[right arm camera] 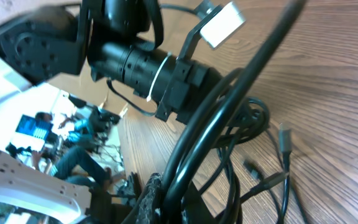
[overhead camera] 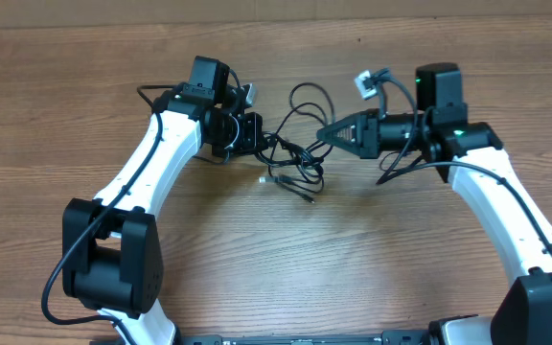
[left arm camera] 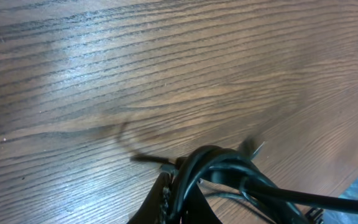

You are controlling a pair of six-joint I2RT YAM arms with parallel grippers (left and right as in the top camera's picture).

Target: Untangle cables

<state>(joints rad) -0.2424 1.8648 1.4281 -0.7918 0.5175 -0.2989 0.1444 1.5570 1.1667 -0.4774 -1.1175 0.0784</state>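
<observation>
The cables (overhead camera: pixel 295 158) are thin black cords in a tangle held up above the wooden table between my two grippers, with a loose loop (overhead camera: pixel 307 96) behind and small plug ends (overhead camera: pixel 307 196) hanging toward the front. My left gripper (overhead camera: pixel 262 141) is shut on a bunch of the cables (left arm camera: pixel 229 168) at the tangle's left side; in the left wrist view its jaws (left arm camera: pixel 178 196) pinch the strands. My right gripper (overhead camera: pixel 322 134) is shut on cables (right arm camera: pixel 229 118) at the tangle's right side, and its jaws (right arm camera: pixel 169 199) clamp two strands. Plug ends (right arm camera: pixel 283 140) hang above the wood beyond.
The left arm's wrist (right arm camera: pixel 142 62) with a white tag (right arm camera: pixel 222 25) hangs close in front of the right gripper. The table's far edge (overhead camera: pixel 276 21) runs along the top. Bare wood (overhead camera: pixel 333 268) lies in front of the tangle.
</observation>
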